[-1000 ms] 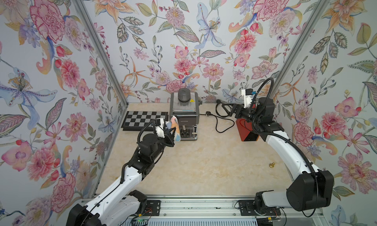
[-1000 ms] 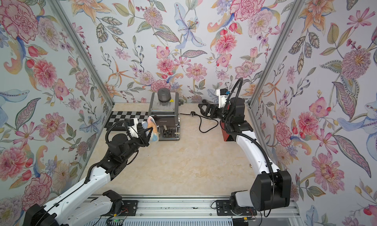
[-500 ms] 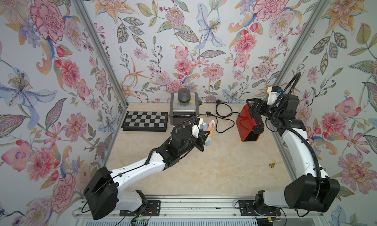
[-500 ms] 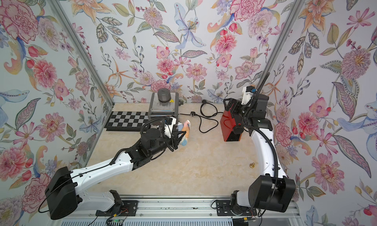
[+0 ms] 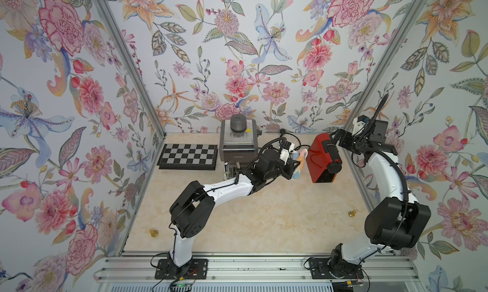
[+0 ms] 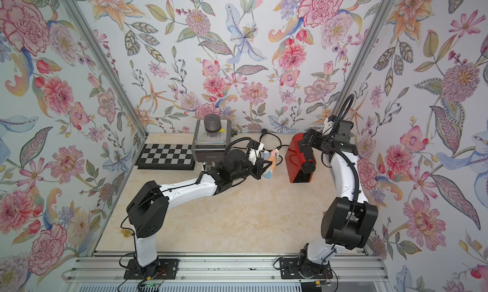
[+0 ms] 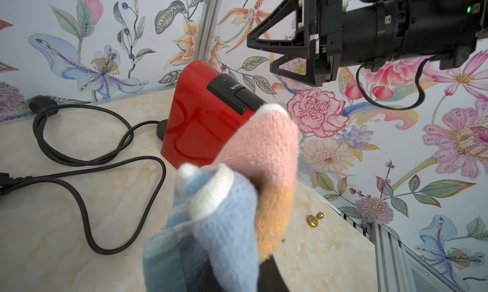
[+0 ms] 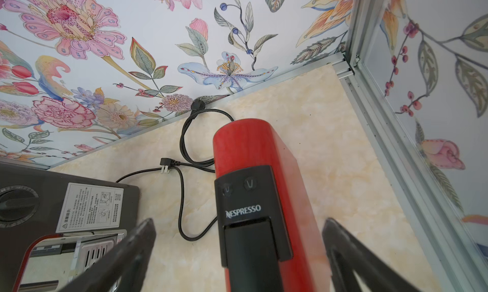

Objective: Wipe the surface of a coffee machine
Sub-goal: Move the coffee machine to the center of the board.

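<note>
Red coffee machine [image 5: 317, 156] standing by the right wall at the back of the table, left gripper [image 5: 291, 168] clamped tight on a pastel cloth [image 7: 237, 185] just beside it, right gripper [image 5: 333, 142] spread wide above its top, holding nothing

We take this for a robotics lab cell dressed as a home, not a real kitchen. Flowered wall panels [image 5: 237, 53] slot into bare aluminium posts [image 5: 126, 66]. The marble-look tabletop [image 5: 264, 219] ends at a near metal rail [image 5: 250, 269], where the left arm [image 5: 219, 190] and right arm [image 5: 383, 172] are bolted amid loose wiring. Far back, a chessboard [image 5: 187, 156], grey coffee machine [image 5: 239, 143] and red coffee machine [image 5: 320, 158] stand as props.
</note>
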Controlling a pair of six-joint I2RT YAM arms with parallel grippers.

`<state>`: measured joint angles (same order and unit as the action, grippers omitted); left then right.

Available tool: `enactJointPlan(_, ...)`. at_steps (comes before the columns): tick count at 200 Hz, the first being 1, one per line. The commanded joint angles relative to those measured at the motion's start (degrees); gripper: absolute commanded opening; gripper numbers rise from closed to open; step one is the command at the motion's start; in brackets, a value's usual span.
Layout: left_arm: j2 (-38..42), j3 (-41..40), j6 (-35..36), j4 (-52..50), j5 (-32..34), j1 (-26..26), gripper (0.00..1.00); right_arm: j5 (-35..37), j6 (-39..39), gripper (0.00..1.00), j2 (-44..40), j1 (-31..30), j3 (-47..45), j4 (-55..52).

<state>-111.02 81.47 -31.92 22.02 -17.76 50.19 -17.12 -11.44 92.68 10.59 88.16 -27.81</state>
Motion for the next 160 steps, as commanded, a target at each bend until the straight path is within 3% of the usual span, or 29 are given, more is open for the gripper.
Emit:
enactJointPlan(1, 0.6, -0.2, -1.5, 3.9, -2.1, -1.3, 0.00, 8.2, 5.0, 1.00, 2.2, -3.9, 4.8, -7.5)
enactJointPlan(63, 10.0, -14.7, -2.2, 9.2, -1.5, -6.2, 0.00, 22.0, 10.6, 1.00, 11.3, -8.5, 16.9, -20.3)
enactJointPlan(110, 12.0, -19.8, -4.0, 13.2, -2.9, -8.9, 0.00, 15.0, 13.8, 1.00, 19.2, -7.7, 27.3, -28.1)
enactJointPlan(160, 12.2, -20.7, -4.7, 14.2, -3.9, -10.5, 0.00, 13.1, 16.7, 1.00, 25.2, -7.7, 33.9, -33.8)
